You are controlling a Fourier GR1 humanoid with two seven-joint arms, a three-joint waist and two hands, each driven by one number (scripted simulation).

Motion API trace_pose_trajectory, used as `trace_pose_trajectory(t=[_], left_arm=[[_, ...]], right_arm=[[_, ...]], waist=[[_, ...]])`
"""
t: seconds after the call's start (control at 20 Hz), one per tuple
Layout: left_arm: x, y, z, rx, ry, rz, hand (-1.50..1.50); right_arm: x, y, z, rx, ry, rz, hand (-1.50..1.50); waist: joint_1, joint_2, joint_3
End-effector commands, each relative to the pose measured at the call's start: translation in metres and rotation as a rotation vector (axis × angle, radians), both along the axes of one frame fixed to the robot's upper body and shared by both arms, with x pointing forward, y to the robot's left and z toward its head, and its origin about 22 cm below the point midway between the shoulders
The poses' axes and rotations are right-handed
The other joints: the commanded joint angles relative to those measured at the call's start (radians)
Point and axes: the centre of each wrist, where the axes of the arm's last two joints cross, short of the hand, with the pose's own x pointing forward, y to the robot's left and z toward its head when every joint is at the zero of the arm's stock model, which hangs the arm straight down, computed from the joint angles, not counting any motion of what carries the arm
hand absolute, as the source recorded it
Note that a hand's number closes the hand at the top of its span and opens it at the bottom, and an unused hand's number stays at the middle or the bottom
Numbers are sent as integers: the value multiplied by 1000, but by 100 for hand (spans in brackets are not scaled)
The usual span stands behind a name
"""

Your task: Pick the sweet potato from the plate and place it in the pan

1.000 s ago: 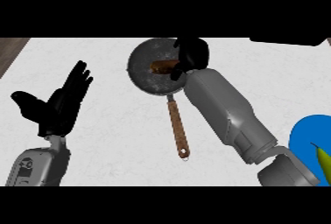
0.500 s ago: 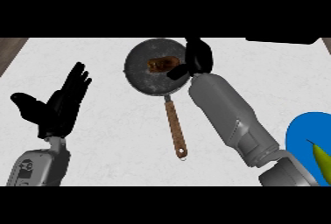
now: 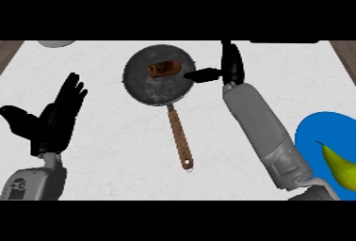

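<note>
The brown sweet potato (image 3: 164,68) lies inside the dark round pan (image 3: 159,89), toward its far side. The pan's wooden handle (image 3: 179,139) points toward me. My right hand (image 3: 228,66) is just right of the pan's rim, open, fingers straight and pointing away, thumb reaching toward the rim; it holds nothing. The blue plate (image 3: 313,136) shows at the lower right edge, with a yellow-green pear (image 3: 338,167) on it. My left hand (image 3: 55,115) rests open at the left, fingers up.
A pale round object (image 3: 57,43) peeks in at the top left edge. A dark flat thing (image 3: 285,42) lies along the top right edge. Wooden strips border the white counter (image 3: 104,160) at both upper corners.
My right hand has let go of the sweet potato, which now lies in the pan, and has drawn off to the right of the rim. The left hand has stayed still.
</note>
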Motion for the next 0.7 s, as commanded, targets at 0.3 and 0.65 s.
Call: trace_pose_trajectory(t=[0.3, 0.65], left_arm=[[-4, 16, 1, -2, 0, 33, 0], [-5, 9, 1, -3, 7, 25, 0]], right_arm=[[-50, -75, -28, 182, -63, 169, -150], [-96, -109, -8, 114, -40, 132, -150]], waist=[[-31, -10, -1], [-23, -8, -1]])
